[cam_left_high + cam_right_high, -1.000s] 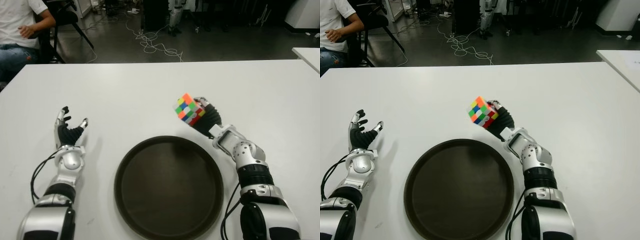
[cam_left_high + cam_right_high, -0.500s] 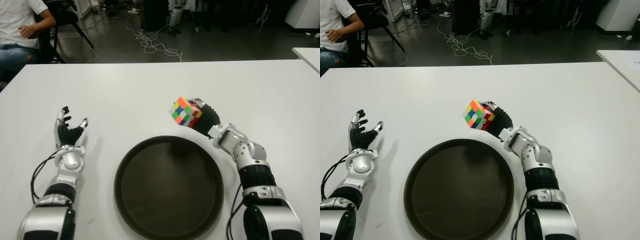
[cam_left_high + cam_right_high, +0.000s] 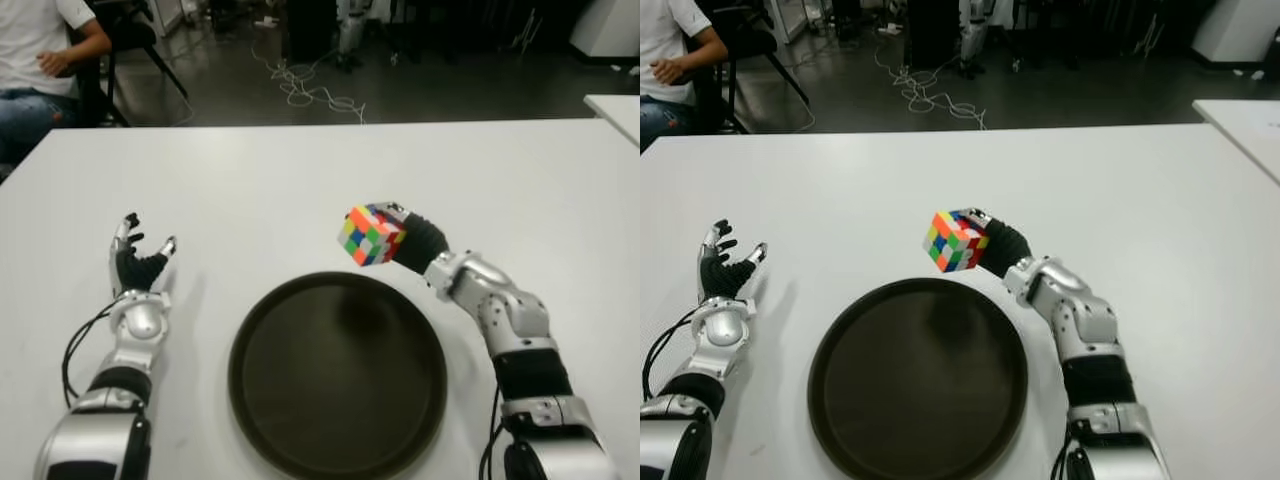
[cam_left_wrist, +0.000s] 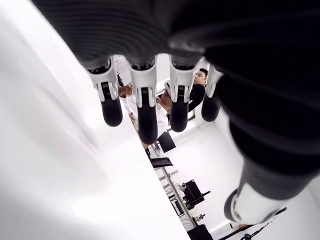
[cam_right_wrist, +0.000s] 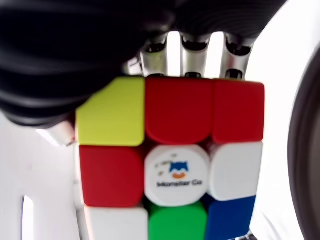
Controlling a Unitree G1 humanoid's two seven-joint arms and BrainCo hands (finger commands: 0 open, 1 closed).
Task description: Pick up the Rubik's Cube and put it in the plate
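Right hand [image 3: 420,243] fingers closed around multicoloured Rubik's Cube [image 3: 371,235], aloft at round dark plate's [image 3: 262,395] 12 o'clock rim | left hand [image 3: 136,268] open, empty, at plate's 9 o'clock | risk: early release bouncing cube onto white desk [image 3: 250,180].

The right hand [image 3: 415,243] is raised, fingers curled in a grasp, forearm angled toward ten o'clock. At nine o'clock the left hand [image 3: 135,262] shows fingers spread, pointing up.
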